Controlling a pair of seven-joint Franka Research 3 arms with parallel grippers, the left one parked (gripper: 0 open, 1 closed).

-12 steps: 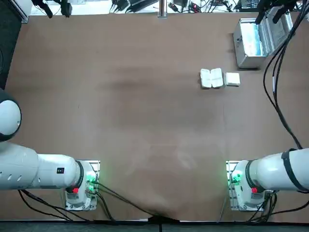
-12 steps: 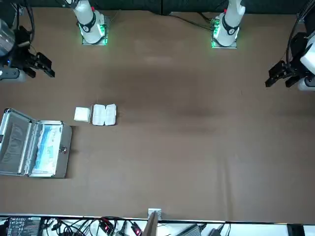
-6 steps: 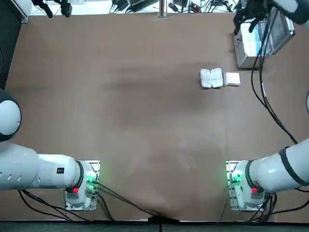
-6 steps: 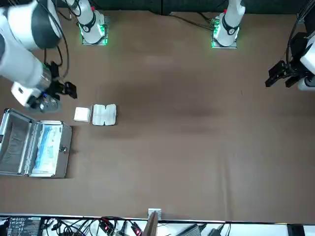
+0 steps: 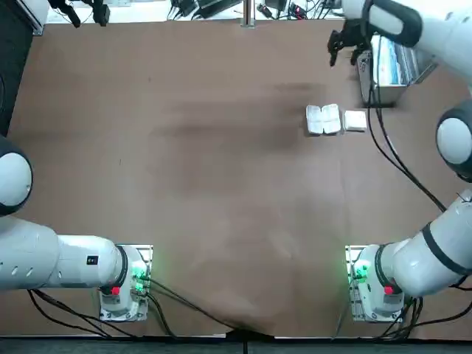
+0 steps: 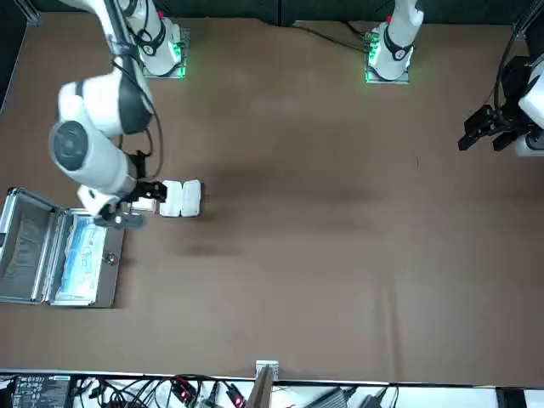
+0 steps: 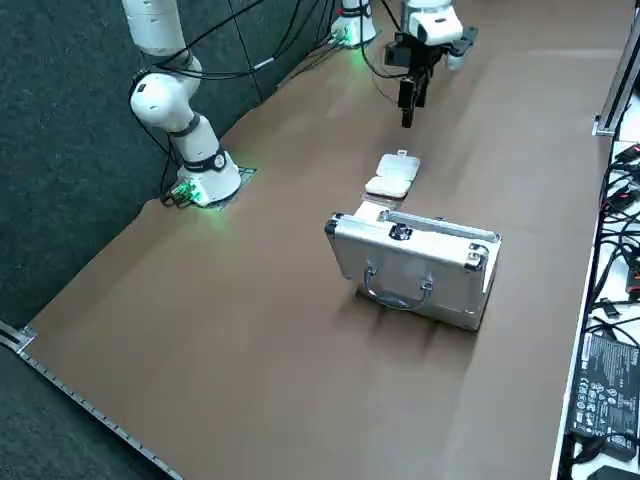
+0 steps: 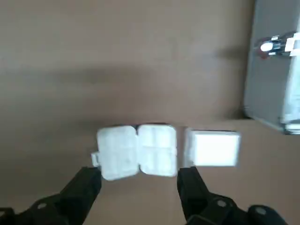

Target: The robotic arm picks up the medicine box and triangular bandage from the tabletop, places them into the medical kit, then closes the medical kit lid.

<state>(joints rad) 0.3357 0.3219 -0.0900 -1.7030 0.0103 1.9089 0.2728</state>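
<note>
"Your right gripper (image 8: 140,174) has its two black fingers spread wide with nothing between them. What are you lining up on?"

"Probably the medicine box (image 8: 157,147), the white, hard-looking case with two rounded panels and a small tab. It lies flat on the brown tabletop (image 5: 221,184), just in front of your fingertips in the wrist view."

"And the triangular bandage?"

"I take it to be the small, square white packet (image 8: 215,149) just beside the box. You have only a narrow gap between the two, so watch the finger nearest the packet. Come down carelessly and you could pin it or drag it along."

"So I centre first?"

"Yes. Your fingers look about as far apart as the box's two panels are wide, which leaves you little margin. Centre over both panels, or turn your wrist and take the box across its narrower way, clear of the packet. Then lower straight, close gently on the edges and lift level. If the panels are hinged, they may fold in your grip."

"Where does it go?"

"Into the medical kit (image 7: 410,262), the silver aluminium case with metal corners. You have its silver-framed lid (image 6: 24,251) standing open, so leave that alone until both items are inside. I judge you're at the start: both are on the table. Lift high enough to clear the case's rim."
</note>
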